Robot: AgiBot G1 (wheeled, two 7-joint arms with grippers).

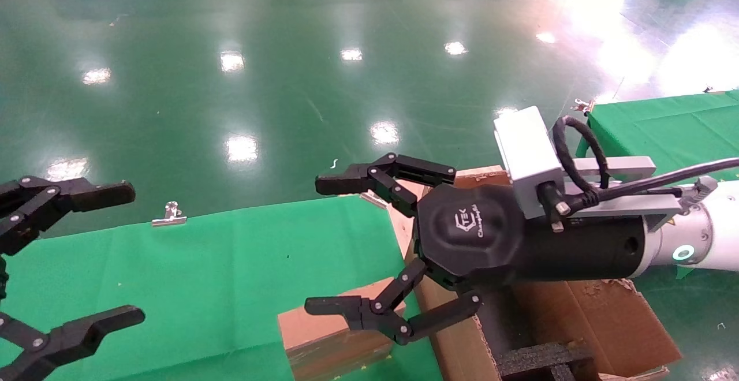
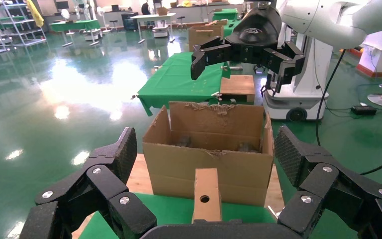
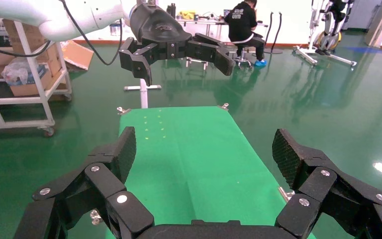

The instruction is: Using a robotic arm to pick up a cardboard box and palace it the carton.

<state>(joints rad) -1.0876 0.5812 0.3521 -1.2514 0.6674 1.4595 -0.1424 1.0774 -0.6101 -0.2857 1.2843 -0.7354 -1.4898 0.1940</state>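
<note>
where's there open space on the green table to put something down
Bare cloth runs across the green table, from the left gripper to the cardboard box. It is crowded nearer the carton, where the right gripper hovers open above the box.

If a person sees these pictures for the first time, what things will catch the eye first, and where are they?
First comes the right gripper, wide open in mid-air above the green-covered table, on a white arm with a silver camera block. Just below it the small cardboard box stands on the table, close beside the large torn-edged carton with black foam inside. The left gripper, also open, hovers at the table's left end.
</note>
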